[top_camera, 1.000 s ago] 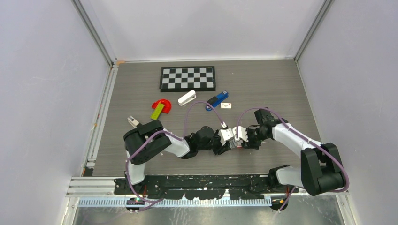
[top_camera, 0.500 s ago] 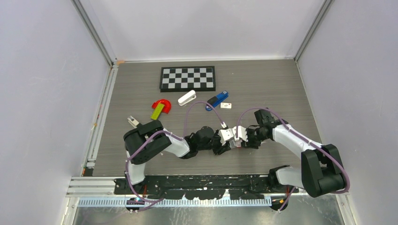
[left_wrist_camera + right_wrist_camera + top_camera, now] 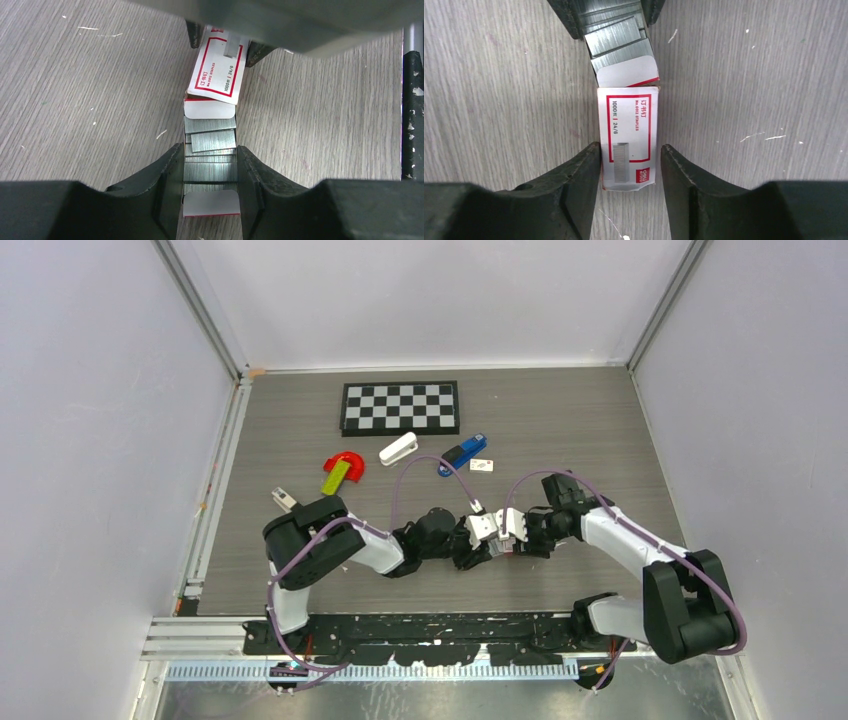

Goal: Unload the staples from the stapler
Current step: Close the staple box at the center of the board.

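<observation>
The blue stapler (image 3: 463, 453) lies at the far middle of the table, away from both grippers. Near the front, the grippers face each other over a small red-and-white staple box. My left gripper (image 3: 209, 146) is shut on the box's inner tray (image 3: 210, 202), which is pulled fully out and shows strips of staples (image 3: 210, 135). My right gripper (image 3: 630, 145) straddles the outer sleeve (image 3: 629, 125). Its left finger touches the sleeve, and a thin gap shows at the right finger (image 3: 674, 165).
A white stapler (image 3: 398, 449) lies left of the blue one, and a small white card (image 3: 482, 466) lies beside it. A checkerboard (image 3: 400, 406) is at the back. A red and yellow piece (image 3: 342, 470) sits at the left.
Almost nothing has changed. The right arm's elbow has shifted very slightly. Both grippers stay at the staple box.
</observation>
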Motion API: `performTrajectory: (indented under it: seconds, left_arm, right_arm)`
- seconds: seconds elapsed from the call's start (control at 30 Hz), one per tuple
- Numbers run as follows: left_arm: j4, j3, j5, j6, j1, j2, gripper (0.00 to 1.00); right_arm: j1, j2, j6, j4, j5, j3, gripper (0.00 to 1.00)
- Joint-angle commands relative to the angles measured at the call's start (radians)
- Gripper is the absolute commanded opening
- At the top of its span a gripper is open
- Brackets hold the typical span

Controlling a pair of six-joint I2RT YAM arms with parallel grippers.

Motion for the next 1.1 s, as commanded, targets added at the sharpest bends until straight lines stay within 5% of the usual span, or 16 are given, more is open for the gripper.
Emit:
performTrajectory:
  seconds: [0.0,1.07]
  left_arm:
    - [-0.133,0.023,0.064,0.058,-0.027,0.042,0.25]
    - [-0.266,0.093,0.174,0.116,-0.015,0.078,0.24]
  right_arm:
    - [0.033,-0.004,-0.014,0.081,0.041,-0.036,0.55]
    - [0.038,0.006,0.019,0.141,0.085,-0.056,0.52]
